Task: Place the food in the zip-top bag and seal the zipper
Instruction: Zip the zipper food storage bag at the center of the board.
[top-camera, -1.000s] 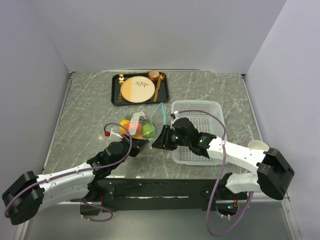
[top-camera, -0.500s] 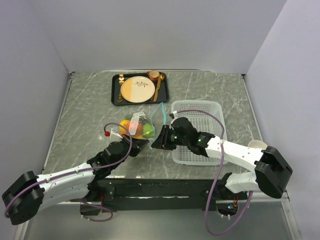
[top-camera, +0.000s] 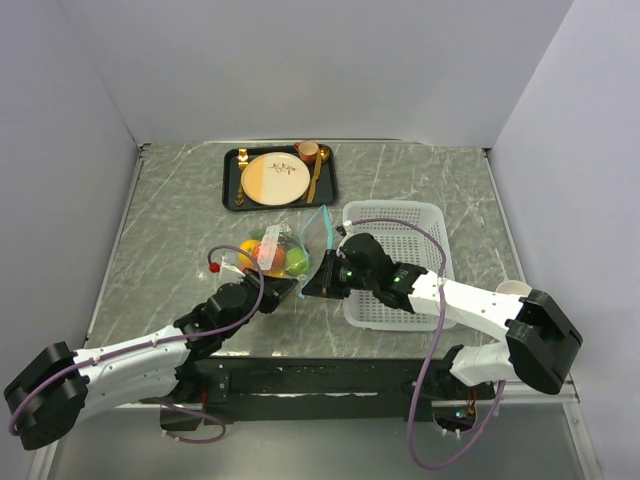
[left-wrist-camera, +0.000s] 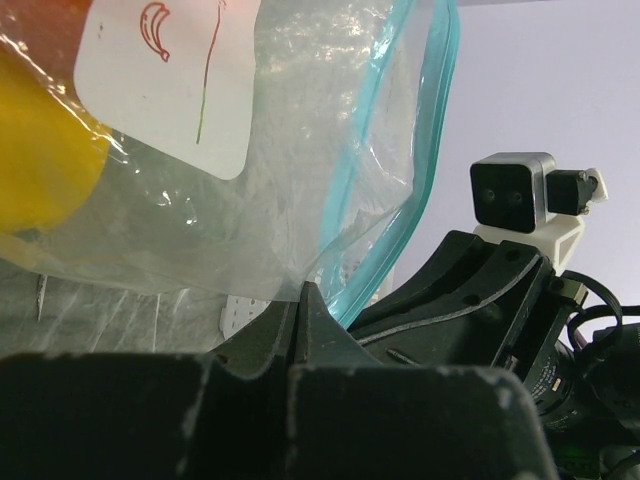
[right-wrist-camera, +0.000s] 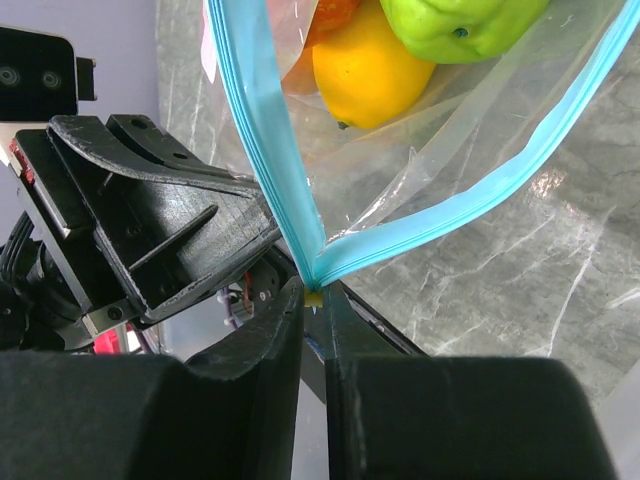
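The zip-top bag (top-camera: 283, 240) lies near the table's middle with the food (top-camera: 268, 256) inside it. In the right wrist view a yellow lemon (right-wrist-camera: 370, 70) and a green fruit (right-wrist-camera: 460, 20) show through the plastic. My left gripper (top-camera: 289, 289) is shut on the bag's clear edge (left-wrist-camera: 290, 150), just beside the teal zipper (left-wrist-camera: 400, 200). My right gripper (top-camera: 311, 287) is shut on the zipper (right-wrist-camera: 255, 120), right where its two blue strips meet in a V. The two grippers sit close together at the bag's near corner. A white label (left-wrist-camera: 165, 80) is on the bag.
A black tray (top-camera: 232, 182) at the back holds a round plate (top-camera: 275, 178), a cup (top-camera: 308, 150) and a gold spoon (top-camera: 316, 175). A white mesh basket (top-camera: 400, 230) stands right of the bag, under my right arm. A white cup (top-camera: 515, 291) sits at the far right.
My right gripper's jaws have closed onto the zipper's end, and it has edged slightly toward the bag. The left gripper has held still.
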